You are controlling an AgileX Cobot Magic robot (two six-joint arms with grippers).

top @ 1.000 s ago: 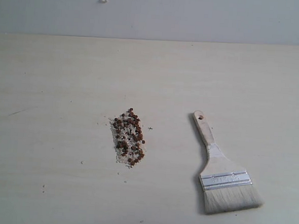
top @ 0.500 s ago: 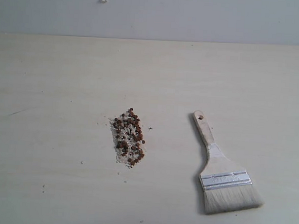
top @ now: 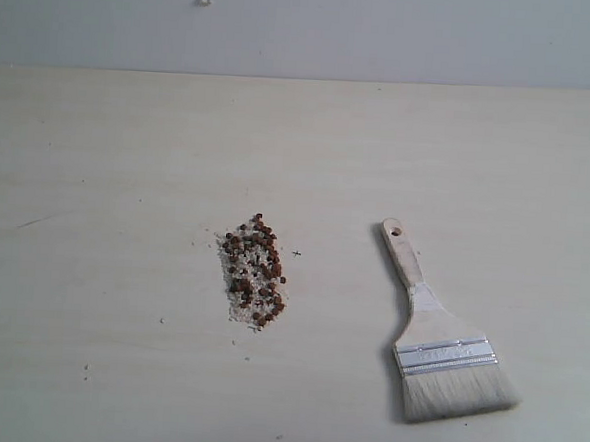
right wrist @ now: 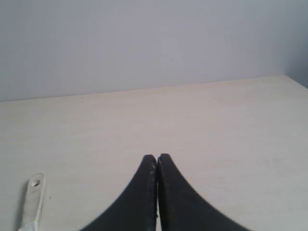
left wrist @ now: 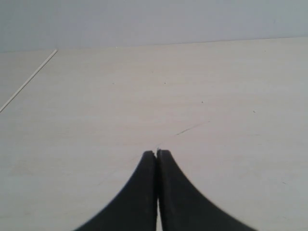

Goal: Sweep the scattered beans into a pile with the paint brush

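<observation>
The reddish-brown beans (top: 254, 269) lie gathered with white grains in one small oblong pile (top: 255, 297) at the middle of the table. To its right the paint brush (top: 435, 340) lies flat, cream bristles toward the front edge and its handle hole (top: 393, 228) pointing back. Neither arm shows in the exterior view. My left gripper (left wrist: 157, 153) is shut with nothing in it, over bare table. My right gripper (right wrist: 157, 156) is shut and empty too; the brush handle (right wrist: 32, 199) lies apart from it at the edge of the right wrist view.
A pale wooden table (top: 129, 151) runs back to a grey wall (top: 387, 26). A few small dark specks (top: 87, 367) lie near the front left. A thin dark scratch (left wrist: 191, 128) marks the table ahead of the left gripper.
</observation>
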